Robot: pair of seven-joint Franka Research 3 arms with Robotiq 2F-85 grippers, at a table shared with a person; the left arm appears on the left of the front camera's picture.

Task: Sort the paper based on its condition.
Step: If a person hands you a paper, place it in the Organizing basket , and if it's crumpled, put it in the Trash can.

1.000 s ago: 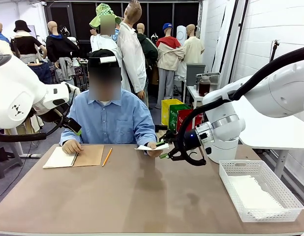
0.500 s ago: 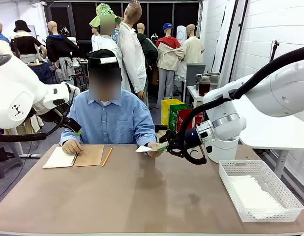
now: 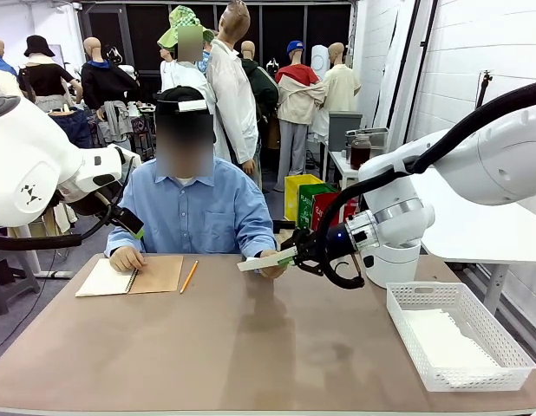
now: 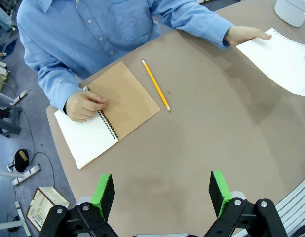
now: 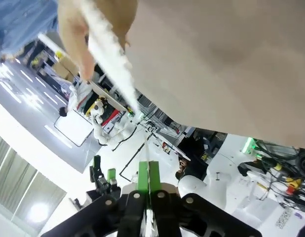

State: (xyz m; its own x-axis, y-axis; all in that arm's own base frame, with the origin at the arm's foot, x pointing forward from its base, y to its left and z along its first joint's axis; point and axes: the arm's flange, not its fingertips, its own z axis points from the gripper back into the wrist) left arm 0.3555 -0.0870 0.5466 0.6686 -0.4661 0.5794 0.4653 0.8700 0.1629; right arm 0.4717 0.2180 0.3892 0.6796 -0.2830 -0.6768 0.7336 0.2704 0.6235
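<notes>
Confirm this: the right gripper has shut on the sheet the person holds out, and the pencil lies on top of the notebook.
One thing is off. The right gripper is shut on the sheet in the person's hand, but the pencil lies on the bare table beside the notebook, not on it. The left wrist view shows this.

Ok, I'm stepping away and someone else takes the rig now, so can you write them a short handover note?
Right pincer: shut on the sheet of paper, which the person's hand also holds at the far edge of the table.
Left pincer: open, empty, above the table near the notebook and pencil.
Done: paper already lies in the basket.
Left: take this sheet from the hand and sort it.
</notes>
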